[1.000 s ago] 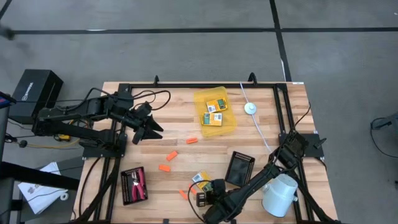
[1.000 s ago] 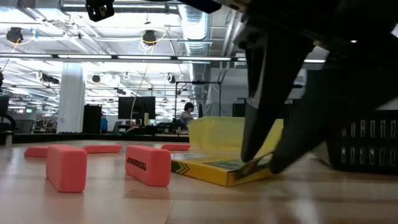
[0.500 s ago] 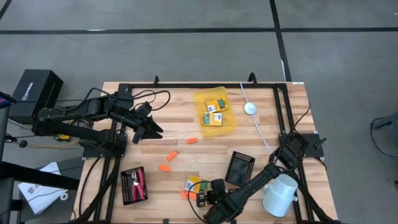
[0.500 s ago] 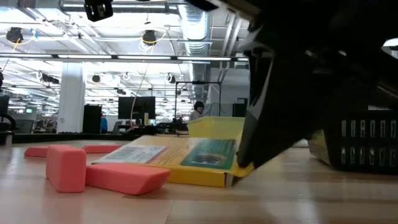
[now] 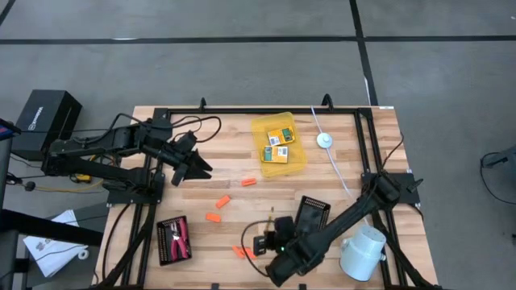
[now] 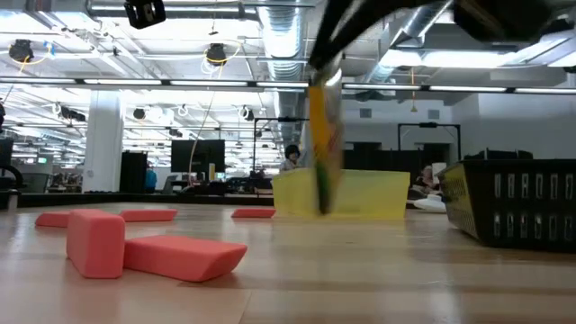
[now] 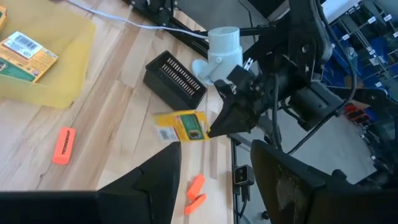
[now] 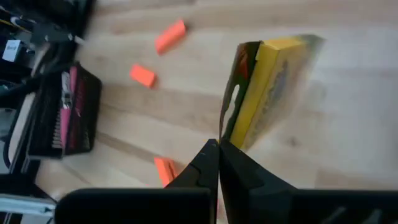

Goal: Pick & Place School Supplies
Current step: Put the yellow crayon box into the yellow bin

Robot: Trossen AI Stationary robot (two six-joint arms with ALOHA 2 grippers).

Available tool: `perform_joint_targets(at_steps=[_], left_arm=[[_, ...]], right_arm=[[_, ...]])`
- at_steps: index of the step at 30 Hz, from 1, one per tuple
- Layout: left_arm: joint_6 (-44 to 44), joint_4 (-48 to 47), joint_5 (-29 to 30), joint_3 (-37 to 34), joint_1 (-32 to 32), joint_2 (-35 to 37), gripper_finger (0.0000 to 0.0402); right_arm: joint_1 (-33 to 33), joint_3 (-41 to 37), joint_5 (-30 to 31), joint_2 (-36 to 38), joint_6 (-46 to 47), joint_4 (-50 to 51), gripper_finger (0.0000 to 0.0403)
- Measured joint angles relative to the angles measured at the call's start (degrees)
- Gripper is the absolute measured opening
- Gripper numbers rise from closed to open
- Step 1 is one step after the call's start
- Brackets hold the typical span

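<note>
The wooden table point(image 5: 242, 153) filled most of what I could see, framed by a black rail. The right arm reached in from the middle of the right side across the front of the table, and the left arm lay over the far left part. A translucent yellow tray point(image 5: 278, 145) sat toward the back middle, holding other yellow-and-green boxes point(image 5: 280, 138). One black ribbed tray point(image 5: 310, 216) stood just beside the right arm, and another black tray point(image 5: 172, 239) at the front left held the red-handled tool point(image 5: 182, 236).

The right gripper point(image 8: 217, 147) was clenched on the flap of a yellow-and-green card box point(image 8: 264, 87), its fingers pressed together at the box's upper edge. The box hung clear of the wood, tilted up on edge; from table height it point(image 6: 321, 144) showed as a narrow upright strip in front of the yellow tray point(image 6: 369, 193), with nothing under it. From the left arm's camera the same box point(image 7: 181, 126) could be seen dangling from the right gripper point(image 7: 217, 129) above the boards near the ribbed tray point(image 7: 175, 80).

The left gripper point(image 5: 199, 170) hovered above bare wood, well apart from the box, its two fingers point(image 7: 149, 180) spread with nothing between them.

Orange sticks lay scattered on the table: one point(image 5: 248, 182) near the yellow tray, two point(image 5: 218, 208) mid-table, two more point(image 5: 244, 252) at the front just beside the right gripper.
</note>
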State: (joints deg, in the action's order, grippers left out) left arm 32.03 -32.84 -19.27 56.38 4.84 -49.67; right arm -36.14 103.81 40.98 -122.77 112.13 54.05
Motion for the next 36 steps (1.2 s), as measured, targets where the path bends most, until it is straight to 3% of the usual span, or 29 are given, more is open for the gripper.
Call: perform_joint_targets(at_steps=[12,26,36], left_arm=[[-3.2,1.2,0.2,0.0,0.0,0.0,0.0190],[-5.1,2.2,0.9,0.0,0.0,0.0,0.0190],[-5.3,2.5,2.9,0.0,0.0,0.0,0.0190]], right_arm=[[9.2,0.0,1.4,8.8,-19.0,1.3,0.0000],[27.4,0.0,-0.8,15.3,-43.6,2.5,0.0000],[41.5,0.0,-11.1,14.7,-59.4,0.8,0.0000]])
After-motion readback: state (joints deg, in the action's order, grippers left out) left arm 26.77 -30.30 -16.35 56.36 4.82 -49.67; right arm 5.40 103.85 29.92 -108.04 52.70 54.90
